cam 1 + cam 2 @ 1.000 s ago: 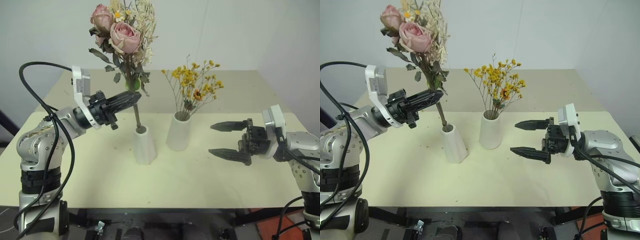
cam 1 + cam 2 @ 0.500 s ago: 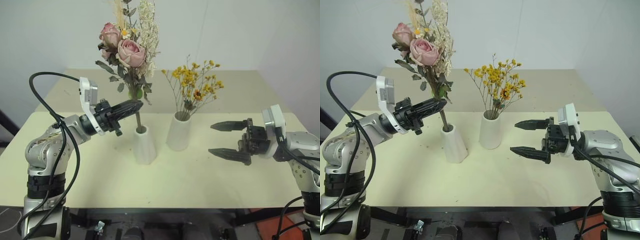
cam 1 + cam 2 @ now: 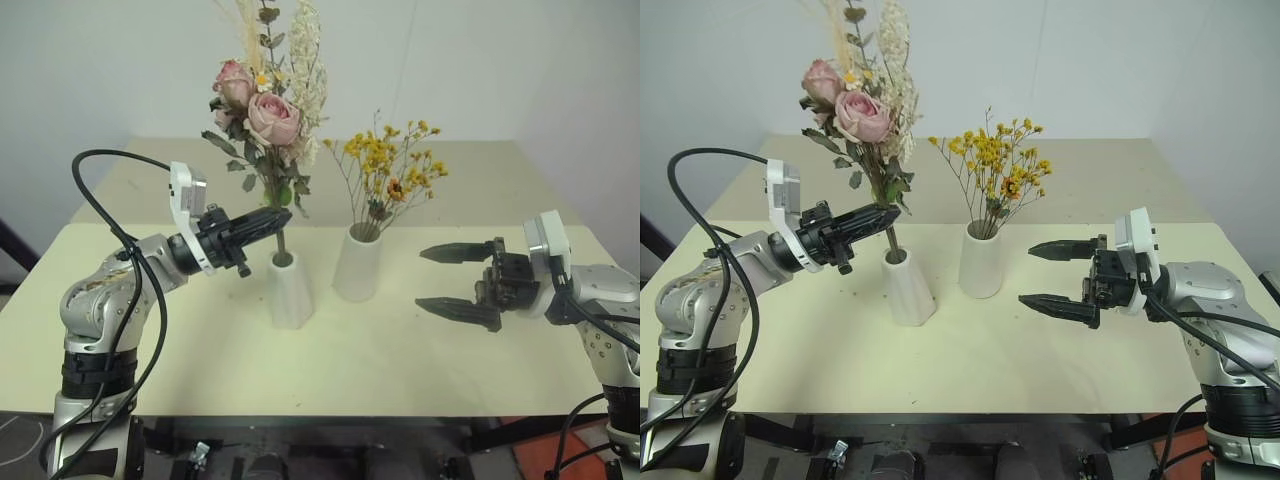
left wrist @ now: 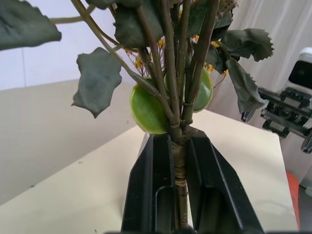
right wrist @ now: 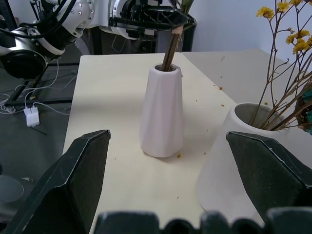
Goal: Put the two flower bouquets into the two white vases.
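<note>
The pink rose bouquet stands nearly upright, and its stem end reaches into the narrow-mouthed white vase at the table's middle. My left gripper is shut on the stems just above the vase mouth. To the right, the spray of tiny yellow flowers rests in the wider white vase. Further right, my right gripper hangs open above the table, empty, pointing at both vases.
The cream table holds only the two vases. A white wall rises behind it. A black cable loops above my left arm. Dark floor with cables lies off the table's left edge in the right wrist view.
My left gripper has come down and a little rightward with the rose bouquet, whose stems have swung more upright and sunk deeper into the narrow vase. The right arm has kept still.
</note>
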`<state>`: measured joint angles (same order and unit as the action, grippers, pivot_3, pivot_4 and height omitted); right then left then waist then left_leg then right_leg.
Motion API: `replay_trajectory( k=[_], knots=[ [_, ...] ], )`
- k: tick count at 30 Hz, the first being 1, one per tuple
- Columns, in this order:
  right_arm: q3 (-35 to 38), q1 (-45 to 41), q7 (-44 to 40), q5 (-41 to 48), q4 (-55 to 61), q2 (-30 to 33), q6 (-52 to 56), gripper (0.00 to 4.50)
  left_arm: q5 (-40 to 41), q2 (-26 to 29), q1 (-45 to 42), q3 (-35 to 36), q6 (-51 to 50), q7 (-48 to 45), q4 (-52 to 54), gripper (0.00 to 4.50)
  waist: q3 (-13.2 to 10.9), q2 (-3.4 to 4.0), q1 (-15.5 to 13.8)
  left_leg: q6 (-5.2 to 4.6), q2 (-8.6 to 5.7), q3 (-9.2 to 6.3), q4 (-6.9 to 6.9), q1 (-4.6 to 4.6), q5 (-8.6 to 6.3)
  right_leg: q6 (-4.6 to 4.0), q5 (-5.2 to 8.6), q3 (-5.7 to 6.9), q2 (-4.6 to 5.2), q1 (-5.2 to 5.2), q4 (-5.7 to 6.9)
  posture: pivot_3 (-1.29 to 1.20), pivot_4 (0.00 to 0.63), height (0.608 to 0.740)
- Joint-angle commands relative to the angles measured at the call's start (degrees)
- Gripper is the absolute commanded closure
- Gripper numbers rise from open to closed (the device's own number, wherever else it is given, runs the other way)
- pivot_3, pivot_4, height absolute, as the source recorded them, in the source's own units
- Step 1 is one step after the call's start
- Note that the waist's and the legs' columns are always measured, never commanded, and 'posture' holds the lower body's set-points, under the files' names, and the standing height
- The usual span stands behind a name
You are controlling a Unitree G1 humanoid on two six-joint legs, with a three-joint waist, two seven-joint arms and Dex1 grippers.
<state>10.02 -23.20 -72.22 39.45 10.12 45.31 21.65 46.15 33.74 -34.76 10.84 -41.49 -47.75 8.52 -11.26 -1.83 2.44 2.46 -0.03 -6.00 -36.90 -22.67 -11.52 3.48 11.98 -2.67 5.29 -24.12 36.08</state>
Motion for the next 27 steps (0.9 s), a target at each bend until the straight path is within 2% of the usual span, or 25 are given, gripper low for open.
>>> replay_trajectory(
  k=[1,2,16,27],
  knots=[
    [1.4,0.1,0.3,1.3,1.9,0.1,0.1,0.00,0.0,0.2,0.5,0.3,1.1,-0.1,2.7,4.41,0.0,0.00,0.0,0.00,0.00,0.00,0.00,0.00,0.00,0.00,0.00,0.00,0.00,0.00,0.00,0.00,0.150,0.740],
    [1.4,0.1,0.4,1.2,1.8,0.1,0.1,0.00,0.0,0.2,0.6,0.3,1.0,0.0,2.8,4.41,0.0,0.00,0.0,0.00,0.00,0.00,0.00,0.00,0.00,0.00,0.00,0.00,0.00,0.00,0.00,0.00,0.150,0.740],
    [1.6,0.2,-0.1,1.2,1.6,0.5,0.0,0.00,7.0,3.4,8.3,6.0,-4.7,4.4,13.1,0.02,0.0,0.00,0.0,-0.01,0.01,0.00,0.01,0.01,-0.01,0.00,0.00,-0.01,0.00,0.01,0.00,0.00,0.150,0.740],
    [0.7,-1.1,-1.3,0.8,0.0,0.6,-0.2,0.00,11.0,9.1,21.4,11.1,-6.6,5.3,20.7,0.02,0.0,0.00,0.0,-0.01,0.03,0.00,0.01,0.03,-0.01,-0.02,0.02,-0.01,-0.01,0.01,-0.01,0.00,0.150,0.740]
  ],
)
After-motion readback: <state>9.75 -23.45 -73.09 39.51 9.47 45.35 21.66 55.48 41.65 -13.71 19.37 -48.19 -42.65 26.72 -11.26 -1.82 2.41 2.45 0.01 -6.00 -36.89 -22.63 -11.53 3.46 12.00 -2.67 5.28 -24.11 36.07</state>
